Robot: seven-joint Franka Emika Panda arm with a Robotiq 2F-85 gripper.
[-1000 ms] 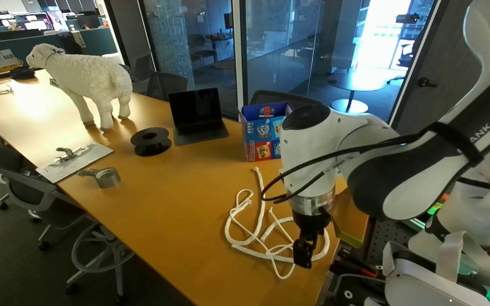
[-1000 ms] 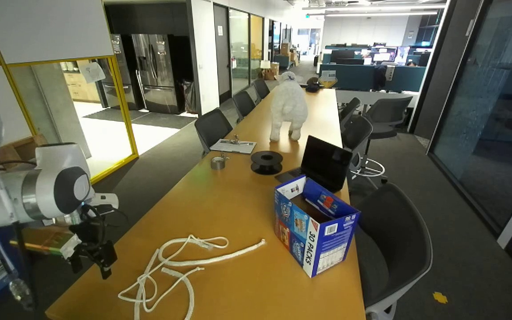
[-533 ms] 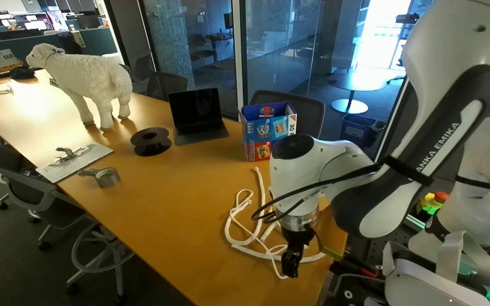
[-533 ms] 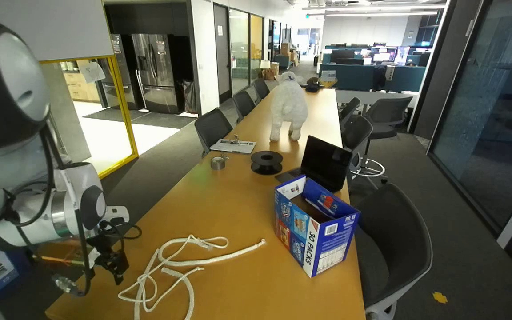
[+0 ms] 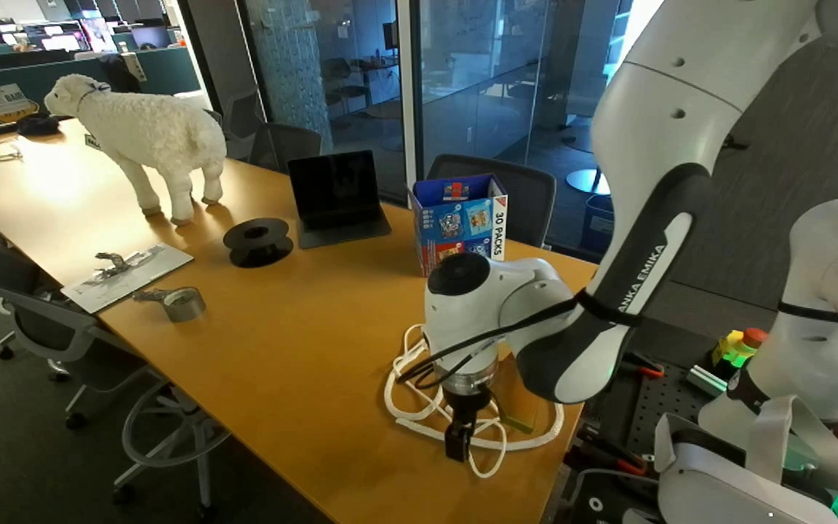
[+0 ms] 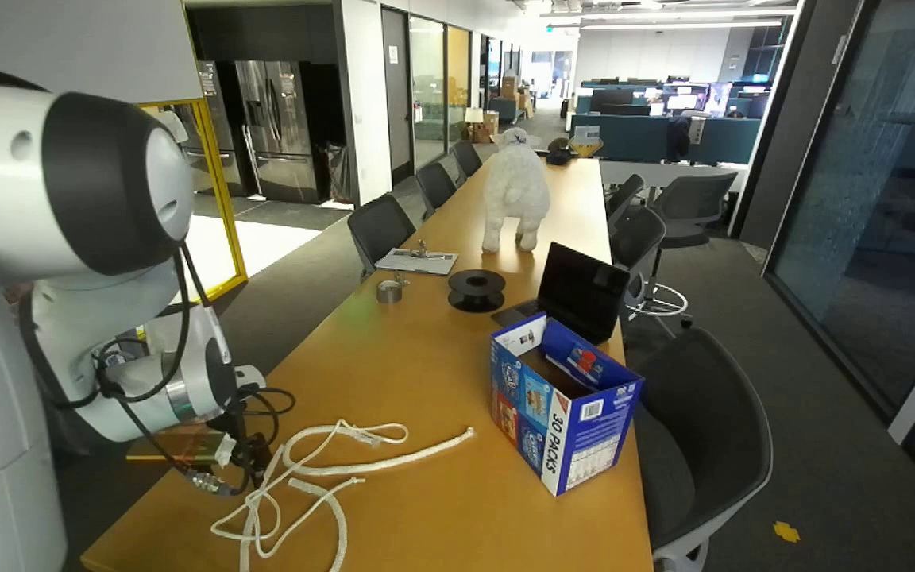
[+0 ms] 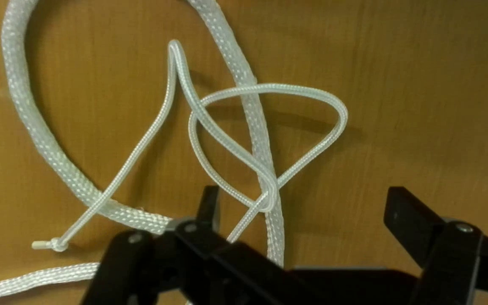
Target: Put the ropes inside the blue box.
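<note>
Your black two-finger gripper (image 7: 303, 207): released, jaws spread wide above a thick braided white rope (image 7: 257, 127) and a thinner white cord (image 7: 290, 89). Both lie in loose, crossing loops on the tan wooden table (image 6: 394, 357), outside the upright blue cardboard box (image 6: 599, 437) with printed sides. Box near the black laptop (image 6: 584, 290). Contact between gripper and cord: you cannot tell.
</note>
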